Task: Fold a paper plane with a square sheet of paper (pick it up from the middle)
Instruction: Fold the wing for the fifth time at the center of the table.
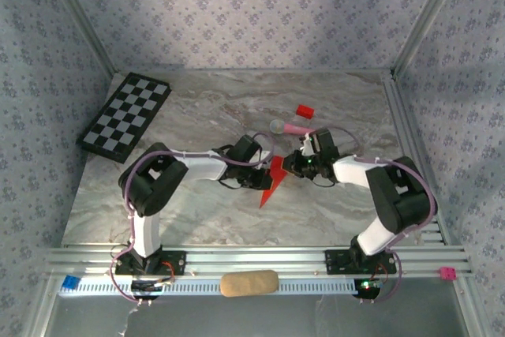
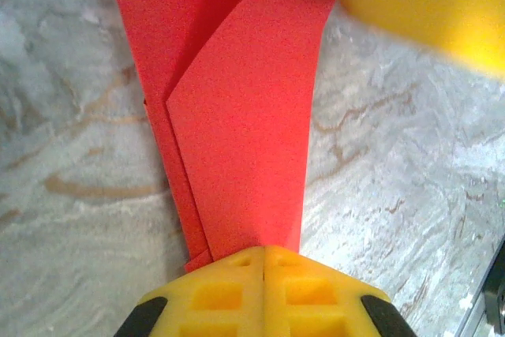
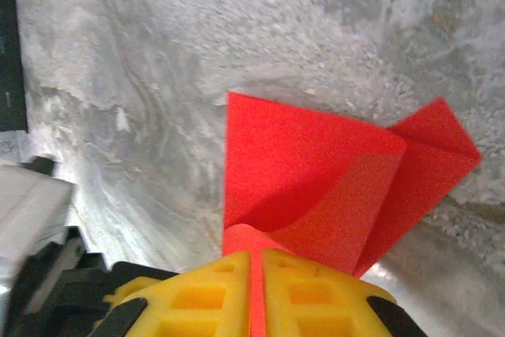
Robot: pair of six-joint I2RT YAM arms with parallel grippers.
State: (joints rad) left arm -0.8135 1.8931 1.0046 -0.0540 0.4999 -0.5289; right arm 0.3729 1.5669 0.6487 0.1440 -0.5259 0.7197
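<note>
Both grippers are working on the same thing. The left gripper (image 2: 263,252) is pinching a narrow part of the paper plane (image 2: 245,116) with its yellow fingers pressed together, and the right gripper (image 3: 256,258) is holding its fingers slightly apart around a folded edge. The plane is sitting between them over the middle of the table (image 1: 197,108), its sharp tip pointing toward the near edge.

Trouble is likeliest if the two arms are working against each other: pulling apart or twisting unevenly is risking a tear in the thin paper or a crooked crease. One flap by the right gripper is bulging open, so releasing too soon is probably letting that fold spring back. The pink stick (image 1: 293,127) is lying close behind the right arm, inviting a knock.
</note>
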